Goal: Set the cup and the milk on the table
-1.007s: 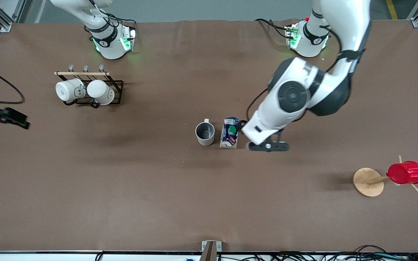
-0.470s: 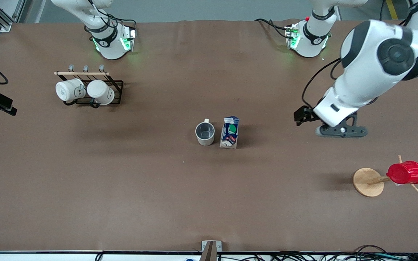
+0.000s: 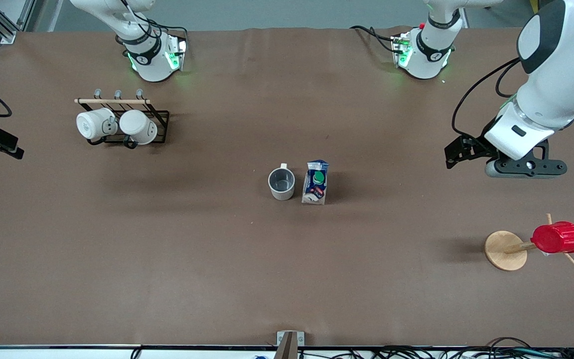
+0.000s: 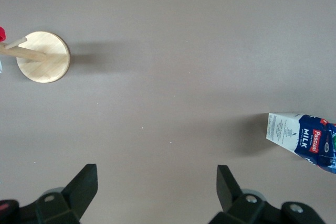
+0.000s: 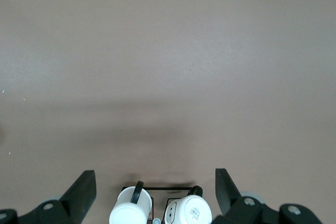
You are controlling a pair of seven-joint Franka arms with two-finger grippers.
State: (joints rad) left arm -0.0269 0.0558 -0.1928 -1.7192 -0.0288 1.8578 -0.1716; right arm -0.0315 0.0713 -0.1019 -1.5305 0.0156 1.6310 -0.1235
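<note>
The cup [image 3: 281, 183] stands upright on the table [image 3: 217, 279] near its middle, grey inside showing, handle pointing toward the robots' bases. The milk [image 3: 315, 182] stands right beside it, on the side toward the left arm's end; it also shows in the left wrist view [image 4: 304, 141]. My left gripper [image 3: 454, 154] is open and empty, up over bare table well away from the milk toward the left arm's end; its jaws [image 4: 156, 182] stand wide. My right gripper [image 3: 3, 145] is open and empty over the table's edge at the right arm's end [image 5: 155, 182].
A black wire rack [image 3: 160, 119] holds two white mugs [image 3: 92, 123] [image 3: 139, 126] near the right arm's base; both show in the right wrist view [image 5: 130, 208]. A wooden peg stand [image 3: 505, 250] carries a red ribbed cup [image 3: 558, 237] at the left arm's end.
My left gripper has drawn away from the milk toward the left arm's end, open and empty. The right gripper shifted a second ago, then held still. Cup and milk have not moved.
</note>
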